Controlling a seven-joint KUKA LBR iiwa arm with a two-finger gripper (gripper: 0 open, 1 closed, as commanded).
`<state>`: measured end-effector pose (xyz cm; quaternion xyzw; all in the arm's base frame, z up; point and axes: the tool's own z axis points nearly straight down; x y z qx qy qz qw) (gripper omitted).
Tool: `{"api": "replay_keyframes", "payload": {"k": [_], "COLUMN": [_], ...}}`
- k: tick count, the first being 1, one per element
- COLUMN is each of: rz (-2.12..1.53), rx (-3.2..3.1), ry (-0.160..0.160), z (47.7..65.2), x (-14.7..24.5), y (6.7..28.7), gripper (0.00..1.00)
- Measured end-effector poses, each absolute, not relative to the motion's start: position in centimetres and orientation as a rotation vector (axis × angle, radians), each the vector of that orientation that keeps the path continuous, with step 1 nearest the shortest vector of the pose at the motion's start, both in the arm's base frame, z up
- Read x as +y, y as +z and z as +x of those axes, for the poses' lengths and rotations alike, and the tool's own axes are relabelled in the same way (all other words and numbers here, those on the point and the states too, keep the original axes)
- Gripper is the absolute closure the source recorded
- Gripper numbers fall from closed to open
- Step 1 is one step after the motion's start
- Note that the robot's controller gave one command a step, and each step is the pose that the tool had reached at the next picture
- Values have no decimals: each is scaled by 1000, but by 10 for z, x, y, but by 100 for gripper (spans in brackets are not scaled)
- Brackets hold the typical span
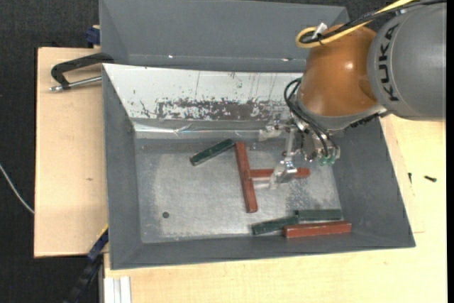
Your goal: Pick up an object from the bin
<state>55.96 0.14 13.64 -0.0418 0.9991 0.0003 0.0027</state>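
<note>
My gripper (286, 165) hangs low in the right middle of the bin, under the orange wrist cover. It is directly over a short red bar (264, 172) that lies crosswise; the bar's right end shows again past the gripper. That short bar's left end meets a long red bar (246, 179) that runs from the back towards the front of the bin. A dark green bar (211, 152) lies slanted to the left of them, apart from the gripper.
Along the front wall lie a green bar (272, 228), another green bar (319, 214) and a red bar (320, 228), close together. The arm and its cover hang over the bin's back right corner. The left half of the floor is bare metal except for the slanted green bar.
</note>
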Motion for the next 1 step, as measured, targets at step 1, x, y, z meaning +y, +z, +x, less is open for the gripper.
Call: {"api": "replay_keyframes", "payload": {"k": [1], "rz": [-290], "rx": [3134], "ry": [-1], "z": [531], "x": [-17], "y": [76], "gripper": [100]}}
